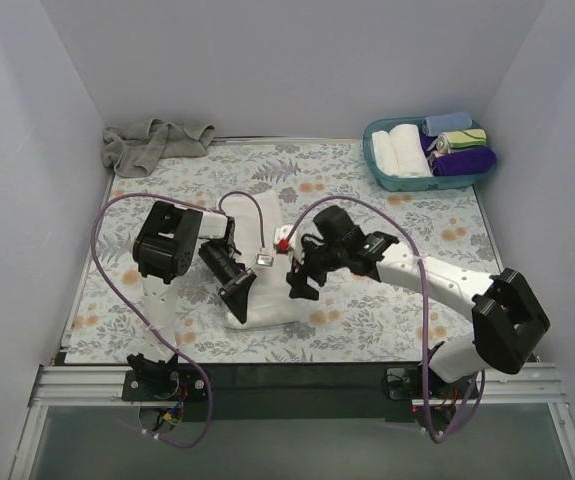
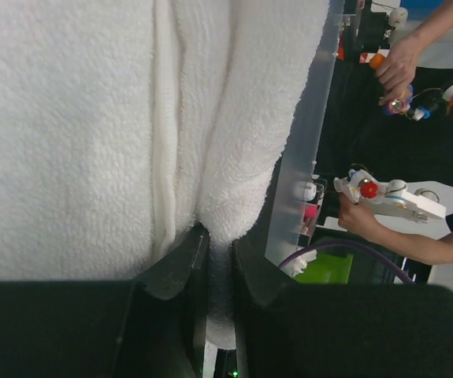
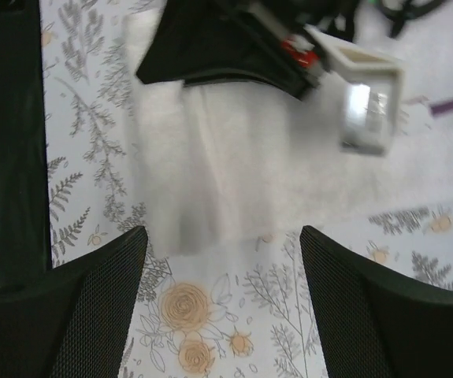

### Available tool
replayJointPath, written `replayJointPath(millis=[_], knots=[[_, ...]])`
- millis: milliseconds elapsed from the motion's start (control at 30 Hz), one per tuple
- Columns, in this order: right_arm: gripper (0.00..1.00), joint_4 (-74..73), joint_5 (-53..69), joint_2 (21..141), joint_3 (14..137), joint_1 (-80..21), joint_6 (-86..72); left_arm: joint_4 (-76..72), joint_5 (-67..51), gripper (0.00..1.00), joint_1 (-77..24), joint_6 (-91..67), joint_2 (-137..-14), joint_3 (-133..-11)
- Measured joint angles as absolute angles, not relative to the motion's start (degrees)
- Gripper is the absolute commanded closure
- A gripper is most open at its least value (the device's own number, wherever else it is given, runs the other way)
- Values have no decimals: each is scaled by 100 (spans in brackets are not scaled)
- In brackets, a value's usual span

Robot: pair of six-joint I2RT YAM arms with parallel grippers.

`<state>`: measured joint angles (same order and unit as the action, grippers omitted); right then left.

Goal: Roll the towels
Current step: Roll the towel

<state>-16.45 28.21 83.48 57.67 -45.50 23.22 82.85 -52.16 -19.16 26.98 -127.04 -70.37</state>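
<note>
At the middle of the table, seen from above, a large white terry-cloth towel (image 1: 272,305) lies folded into a narrow strip on the floral-printed table cover (image 1: 397,290), its long side running from twelve to six o'clock. Both arms reach in over it.

At nine o'clock of the strip's near half, the left gripper (image 1: 239,292) is clenched on the cloth. Its wrist view shows the two black fingers (image 2: 183,264) nearly together, with a raised fold of the white pile pinched between them. The rest of the towel fills the left and middle of the frame above the pinch, and one seam runs up it lengthwise.

At three o'clock of the strip, the right gripper (image 1: 300,283) hovers just beside the towel's edge. Its jaws are spread wide and grasp nothing. In its wrist view the flowered cover (image 3: 210,331) and the towel's blurred end (image 3: 226,173) show between the mesh-faced fingers, and neither finger touches the cloth.

Toward eleven o'clock, at the far left corner, a grey-beige terry-cloth towel (image 1: 152,142) lies crumpled and unrolled, well apart from both arms. Toward one o'clock, a teal plastic basket (image 1: 427,186) holds rolled towels (image 1: 402,150) in white, blue, striped green and purple.
</note>
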Motion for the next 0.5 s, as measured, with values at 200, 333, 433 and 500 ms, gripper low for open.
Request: replayJointPath(millis=[200, 333, 433, 500], knots=[[30, -775, 2132, 8311, 4945, -5854, 3321, 8449, -5253, 96, -1855, 2657, -12892, -7137], [36, -176, 1664, 8527, 4547, -6276, 3776, 8449, -5253, 93, -1848, 2633, -12895, -7142], [54, 202, 1409, 8962, 4543, -6392, 3924, 8455, -5247, 91, -1846, 2611, -12901, -7159], [75, 325, 1313, 9188, 4517, -6427, 3990, 8460, -5240, 89, -1844, 2606, -12903, -7166]])
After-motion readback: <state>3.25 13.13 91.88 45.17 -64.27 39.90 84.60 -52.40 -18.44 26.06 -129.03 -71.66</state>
